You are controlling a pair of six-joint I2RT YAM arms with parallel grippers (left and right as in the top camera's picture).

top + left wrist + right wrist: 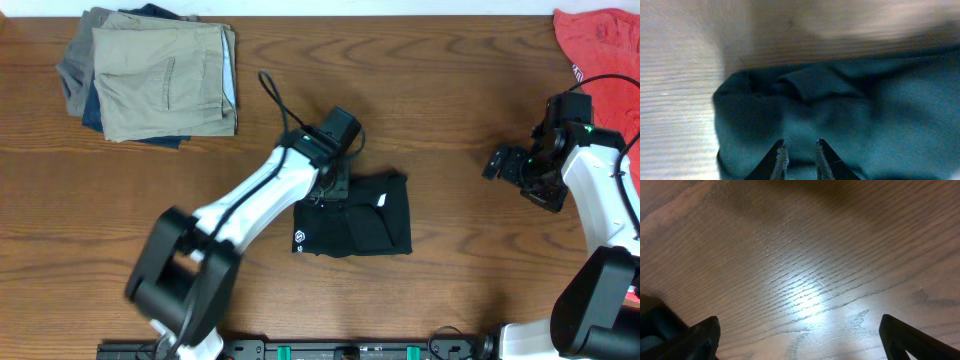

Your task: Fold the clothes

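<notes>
The black garment (360,220) lies on the tabletop (450,100), already gathered into a compact, roughly square bundle. Its small white logo (300,238) shows at one corner.

It looks like light, soft knit cloth: limp, with no stiffness of its own and not fragile. It will probably sag and slide out of its layers if lifted by one point. The wrist view shows a loose flap (812,82) and a bunched corner (735,95) at the far edge. A sound hold would likely be a pinch through all the layers at an edge or corner, with the far side left to drag flat on the wood.

The left arm (260,190) reaches over the garment from the logo side, and the left jaws stand right above the cloth on its upper edge. Its fingers (781,162) are close together with only a narrow slot between them. Dark fabric fills that slot, but the pictures do not show whether a fold is nipped there or the cloth simply lies beneath.

Well apart from the garment, on the side away from the logo, the right arm (600,190) hangs over bare wood. The right jaws are spread wide and hold nothing.

Farther off lie a stack of folded trousers (150,80) and a red shirt (600,40), on opposite sides of the garment and near the tabletop's far edge.
</notes>
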